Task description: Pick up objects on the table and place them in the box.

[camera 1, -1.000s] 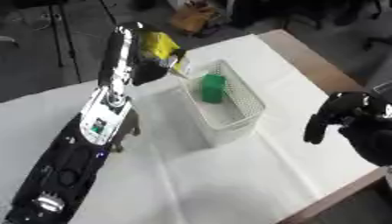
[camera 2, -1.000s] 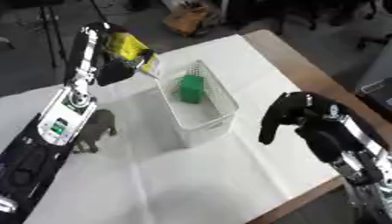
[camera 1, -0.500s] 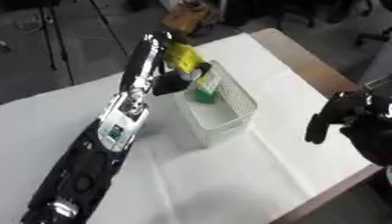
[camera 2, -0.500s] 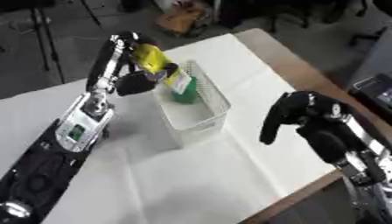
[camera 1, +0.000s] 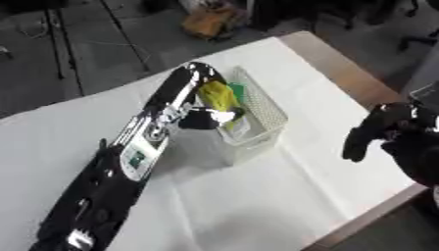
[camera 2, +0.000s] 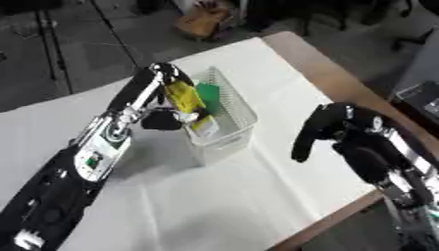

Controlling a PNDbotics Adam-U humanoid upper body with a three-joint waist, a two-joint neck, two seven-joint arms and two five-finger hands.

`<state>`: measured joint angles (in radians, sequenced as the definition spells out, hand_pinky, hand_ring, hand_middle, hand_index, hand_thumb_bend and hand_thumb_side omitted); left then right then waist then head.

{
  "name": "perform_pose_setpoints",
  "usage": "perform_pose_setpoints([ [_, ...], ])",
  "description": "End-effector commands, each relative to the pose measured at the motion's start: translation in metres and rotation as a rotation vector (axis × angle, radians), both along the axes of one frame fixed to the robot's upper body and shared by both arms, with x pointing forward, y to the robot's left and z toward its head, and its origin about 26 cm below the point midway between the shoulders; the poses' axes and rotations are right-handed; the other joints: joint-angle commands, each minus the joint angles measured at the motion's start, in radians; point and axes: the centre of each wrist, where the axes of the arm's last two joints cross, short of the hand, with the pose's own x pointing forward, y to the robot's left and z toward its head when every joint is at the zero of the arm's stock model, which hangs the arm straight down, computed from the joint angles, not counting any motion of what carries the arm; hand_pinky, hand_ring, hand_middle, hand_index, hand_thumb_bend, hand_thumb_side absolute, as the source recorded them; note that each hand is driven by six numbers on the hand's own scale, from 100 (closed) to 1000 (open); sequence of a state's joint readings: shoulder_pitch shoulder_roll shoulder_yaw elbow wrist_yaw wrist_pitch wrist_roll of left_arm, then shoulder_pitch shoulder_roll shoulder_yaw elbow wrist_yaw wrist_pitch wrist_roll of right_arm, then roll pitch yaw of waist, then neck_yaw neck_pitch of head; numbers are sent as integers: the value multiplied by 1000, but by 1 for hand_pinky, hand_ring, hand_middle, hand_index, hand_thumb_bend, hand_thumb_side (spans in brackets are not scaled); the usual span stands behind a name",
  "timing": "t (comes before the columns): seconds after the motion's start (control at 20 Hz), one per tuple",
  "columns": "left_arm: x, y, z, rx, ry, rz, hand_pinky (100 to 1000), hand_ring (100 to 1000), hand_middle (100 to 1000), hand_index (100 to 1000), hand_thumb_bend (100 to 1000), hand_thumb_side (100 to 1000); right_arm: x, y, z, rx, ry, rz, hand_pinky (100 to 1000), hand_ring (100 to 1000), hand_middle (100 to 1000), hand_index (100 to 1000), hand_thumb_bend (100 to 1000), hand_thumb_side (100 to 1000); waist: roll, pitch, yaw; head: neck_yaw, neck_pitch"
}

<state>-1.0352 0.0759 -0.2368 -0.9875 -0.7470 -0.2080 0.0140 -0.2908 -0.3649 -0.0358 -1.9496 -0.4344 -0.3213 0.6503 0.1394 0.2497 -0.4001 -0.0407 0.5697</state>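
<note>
**What lies around my work**

A white cloth [camera 1: 257, 206] covers the tabletop [camera 1: 343, 63] before me, creased near its middle, leaving a bare brown wooden strip along the right edge. Beyond the far edge I see dark floor [camera 1: 77, 73], a brown cardboard box [camera 2: 202, 24] resting on it, and thin black stand legs [camera 1: 60, 54] at the far left.

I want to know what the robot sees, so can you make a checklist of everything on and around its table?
Surface: table under a white cloth, bare brown edge on the right.
Job's things: white mesh box; yellow packet going in, held by the left hand; green block already inside.
Clutter: nothing seen.
Hands: left hand curled on the packet over the box; right hand idle at right, fingers hanging.
Cables: nothing seen.
Surroundings: dark floor, brown cardboard box beyond.
</note>
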Motion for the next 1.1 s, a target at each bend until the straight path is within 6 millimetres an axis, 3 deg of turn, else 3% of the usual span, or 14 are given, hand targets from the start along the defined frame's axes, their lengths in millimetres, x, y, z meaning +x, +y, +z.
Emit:
perform_pose_setpoints([
  [0.05,1,0,9,34,-37,13,382,483,510,629,798,399,-2,0,8,-4,-24,8,522,515,582,782,318,629,1,-38,2,-3,-11],
  [0.1,0,-1,10,44,-51,30,401,502,530,643,835,406,-2,0,8,-3,-25,8,522,515,582,782,318,629,1,-38,2,-3,-11],
  [0.15,0,-1,11,61,-72,51,540,629,681,720,1000,478,-2,-1,8,-4,-24,7,522,514,582,782,316,631,1,-38,2,-3,-11],
  [0.25,-1,-2,12,91,-107,83,540,629,681,720,1000,478,-2,-1,8,-4,-24,7,522,514,582,782,316,631,1,-38,3,-2,-10],
  [0.3,-2,-2,13,102,-119,93,599,695,681,720,1000,478,-2,-1,8,-4,-24,7,522,514,582,782,316,628,1,-38,3,-2,-10],
  [0.35,-2,-2,15,113,-146,102,713,772,806,801,1000,603,-2,-1,8,-4,-23,7,522,514,582,781,314,632,0,-38,4,-3,-10],
  [0.45,-4,-2,20,121,-200,115,765,807,837,824,1000,711,-2,-1,7,-4,-22,6,522,514,582,781,312,633,-1,-39,7,-4,-10],
  [0.65,-5,0,24,95,-253,140,754,803,838,827,1000,730,-2,-1,6,-3,-20,6,522,513,582,781,312,634,-4,-40,11,-5,-10],
  [0.7,-5,0,24,84,-257,145,733,795,835,828,1000,804,-2,-1,6,-2,-19,6,522,513,582,781,312,634,-5,-40,11,-5,-10],
  [0.85,-4,10,31,-18,-274,195,696,778,826,829,1000,859,-2,-3,4,-2,-13,-2,522,513,583,781,311,635,-10,-44,26,-7,-6],
  [1.1,-4,33,41,-150,-288,276,670,762,817,829,1000,860,-2,-5,2,-1,-4,-14,523,514,583,782,312,634,-17,-50,66,-15,2],
])
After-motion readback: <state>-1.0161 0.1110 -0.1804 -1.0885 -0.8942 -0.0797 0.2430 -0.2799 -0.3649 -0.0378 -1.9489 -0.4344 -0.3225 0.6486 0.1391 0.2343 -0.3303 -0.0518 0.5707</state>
